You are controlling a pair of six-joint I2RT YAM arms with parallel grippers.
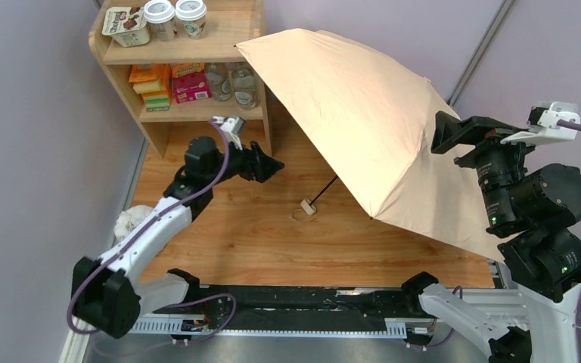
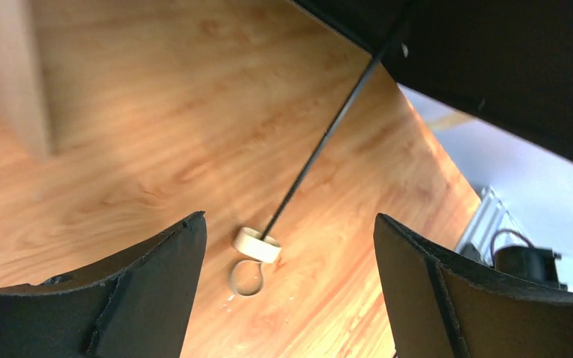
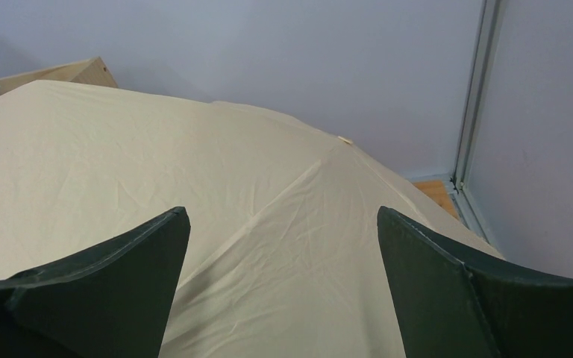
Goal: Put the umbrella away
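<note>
1. Points left pincer [image 2: 287, 220], spread wide and empty, nearly level toward space under canopy, likely lining up a grasp.
2. Finds umbrella [image 1: 348, 106] fully open and tipped on its side, handle resting on worktop [image 1: 227, 234], canopy beside shelf [image 1: 145, 115].
3. Poises right pincer [image 3: 283, 212], gaping and empty, just above canopy, probably to steady or collapse it.

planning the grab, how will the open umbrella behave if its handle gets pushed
Tilted open with its handle on the table, the umbrella would likely pivot or roll, not slide. The thin shaft probably stays stiff; the fabric canopy looks light and floppy.
</note>
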